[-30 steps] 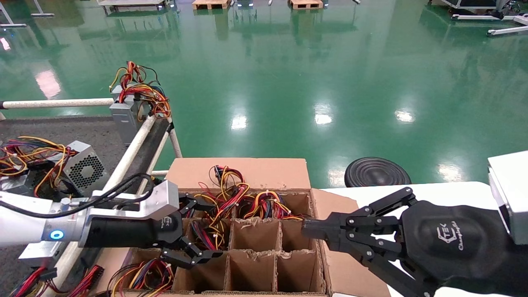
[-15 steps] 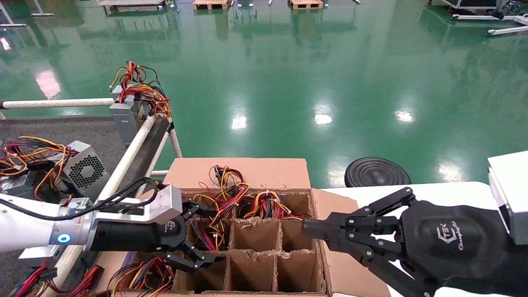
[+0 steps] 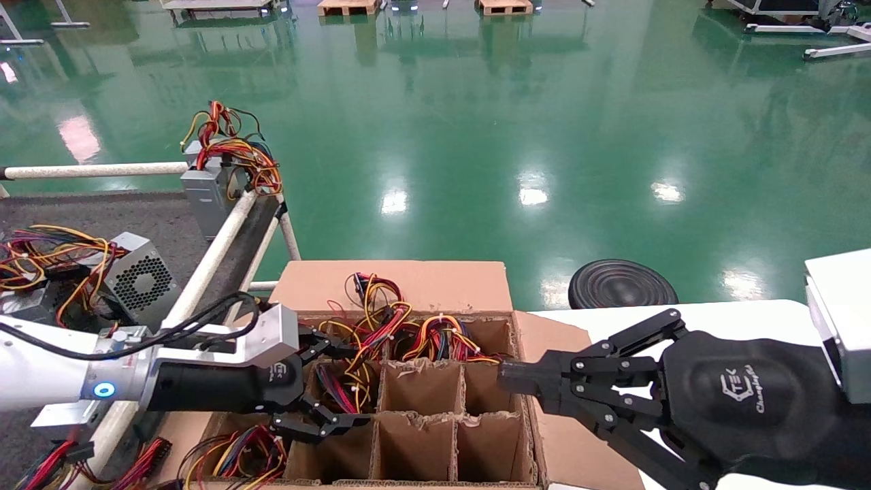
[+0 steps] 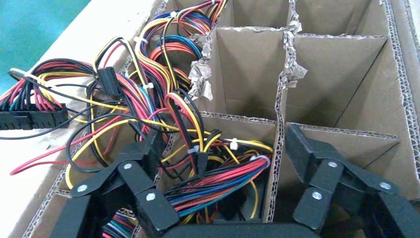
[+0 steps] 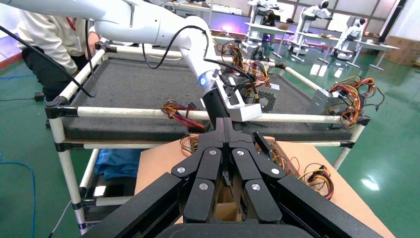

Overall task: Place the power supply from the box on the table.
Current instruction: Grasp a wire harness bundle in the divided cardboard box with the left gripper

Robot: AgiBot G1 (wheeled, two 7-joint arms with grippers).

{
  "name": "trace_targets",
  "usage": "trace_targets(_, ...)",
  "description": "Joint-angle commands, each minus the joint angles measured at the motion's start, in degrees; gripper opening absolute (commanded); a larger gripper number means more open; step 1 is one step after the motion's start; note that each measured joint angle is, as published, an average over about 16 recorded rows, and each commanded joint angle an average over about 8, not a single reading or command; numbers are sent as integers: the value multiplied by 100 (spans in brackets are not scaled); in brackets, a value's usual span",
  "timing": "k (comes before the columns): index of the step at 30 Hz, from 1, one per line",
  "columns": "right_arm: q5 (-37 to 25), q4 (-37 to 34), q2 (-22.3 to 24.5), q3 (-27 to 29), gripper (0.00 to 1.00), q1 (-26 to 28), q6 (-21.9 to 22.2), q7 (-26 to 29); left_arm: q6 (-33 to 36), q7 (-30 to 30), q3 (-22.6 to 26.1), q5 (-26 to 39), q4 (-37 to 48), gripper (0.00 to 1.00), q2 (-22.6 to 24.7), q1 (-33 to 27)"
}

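Observation:
The box (image 3: 401,282) stands open with its cardboard grid showing. Wire bundles of red, yellow and black fill its far and left cells. The power supply cases in the cells are hidden under their wires (image 4: 218,173). My left gripper (image 3: 340,388) is open just above a left-middle cell. In the left wrist view the left gripper (image 4: 220,141) has one finger (image 4: 143,153) among the wires and the other (image 4: 302,144) past the divider, over the neighbouring cell. My right gripper (image 3: 507,376) is shut and hovers at the box's right rim. The table (image 3: 136,218) lies to the left.
On the table a silver case with wires (image 3: 207,187) stands at the corner by the white rail (image 3: 218,248), near a grey case with a vent grille (image 3: 139,275). A white tabletop (image 3: 748,313) is at right. A person (image 5: 54,44) stands beyond the table.
My left gripper has edged a little farther over the box and slightly lower toward the wires, still open. The right arm has not moved.

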Motion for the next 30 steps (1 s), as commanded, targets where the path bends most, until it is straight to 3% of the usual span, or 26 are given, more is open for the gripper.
trace_targets(1, 0, 0, 0, 0, 0, 0, 0, 0, 15, 29, 10, -4, 43, 0, 9, -19)
trace_targets(30, 0, 0, 0, 0, 0, 0, 0, 0, 218, 355, -86, -249, 544, 0, 73, 23)
